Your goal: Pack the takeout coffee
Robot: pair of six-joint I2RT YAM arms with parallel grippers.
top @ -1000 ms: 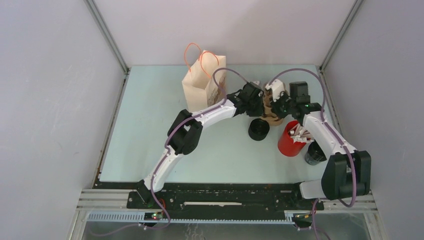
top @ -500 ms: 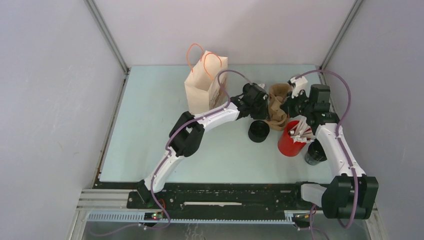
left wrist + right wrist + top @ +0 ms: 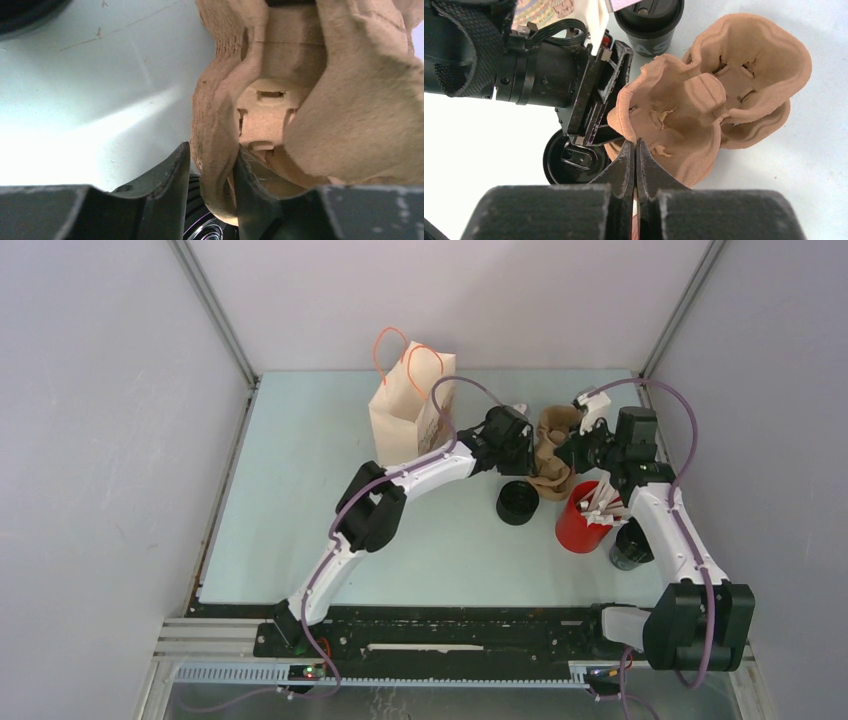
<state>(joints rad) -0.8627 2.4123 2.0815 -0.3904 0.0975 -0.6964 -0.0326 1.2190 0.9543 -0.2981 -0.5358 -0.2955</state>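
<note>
Tipped up since before, the cup carrier (image 3: 550,455) stood with left gripper (image 3: 212,155) part-open astride its rim, grip unclear, and right gripper (image 3: 634,145) closed at its edge.

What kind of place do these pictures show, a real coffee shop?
Probably a robot test booth, not a shop. Plain grey walls close in a pale table, two robot arms are bolted at its near edge, and the goods include a paper bag, a pulp cup carrier and a red cup.
</note>
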